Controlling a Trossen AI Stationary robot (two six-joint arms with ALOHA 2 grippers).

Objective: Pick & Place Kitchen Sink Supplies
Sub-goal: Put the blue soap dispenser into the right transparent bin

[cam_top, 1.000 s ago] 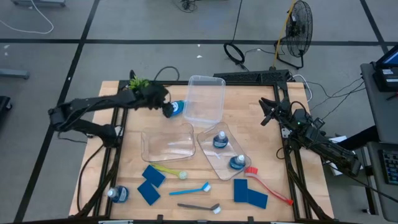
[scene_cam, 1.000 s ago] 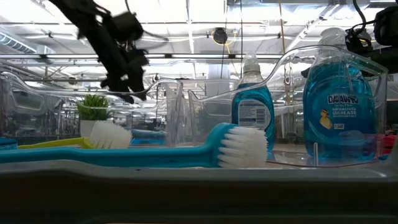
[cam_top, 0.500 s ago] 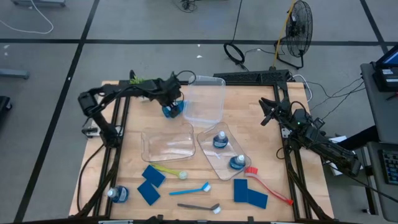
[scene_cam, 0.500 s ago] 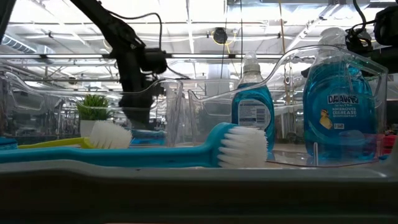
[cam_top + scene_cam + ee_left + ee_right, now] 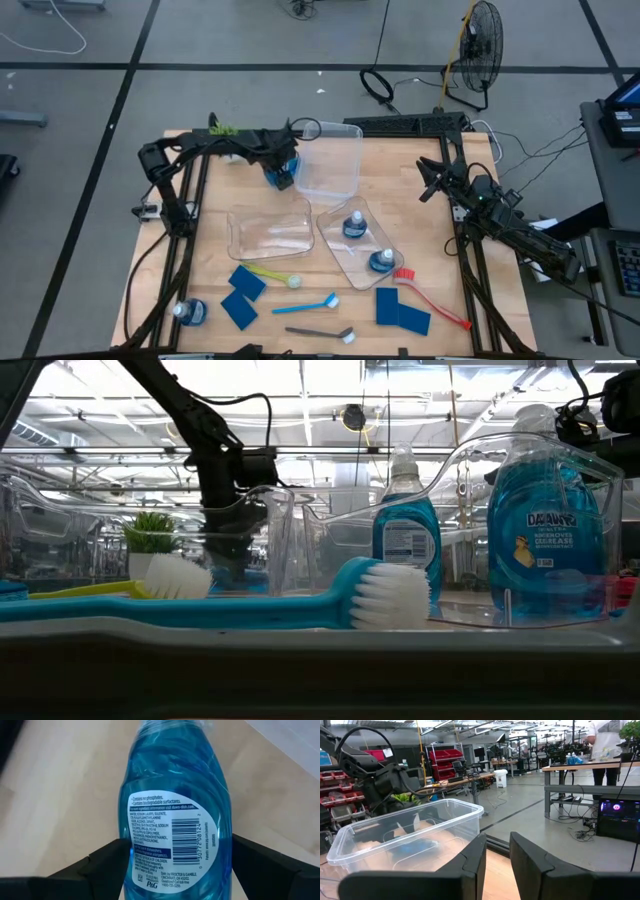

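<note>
left wrist view: left tool (image 5: 175, 857) fingers straddle bottle (image 5: 176, 810), grip unclear, cap cut off; right tool (image 5: 496, 851) nearly closed, empty.

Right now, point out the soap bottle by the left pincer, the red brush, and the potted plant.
soap bottle (image 5: 175, 835): left wrist view, on its white back label.
red brush (image 5: 436, 303): high view, on its handle.
potted plant (image 5: 152, 526): low view, on its green leaves.

The tabletop (image 5: 430, 250) is pale wood with a smooth matt grain. The bins (image 5: 330, 160) are clear glossy plastic. The bottle (image 5: 175, 795) is shiny see-through plastic with a smooth paper label. The sponges (image 5: 402, 310) look matt and soft. The left claw (image 5: 175, 865) is matt black plastic.
</note>
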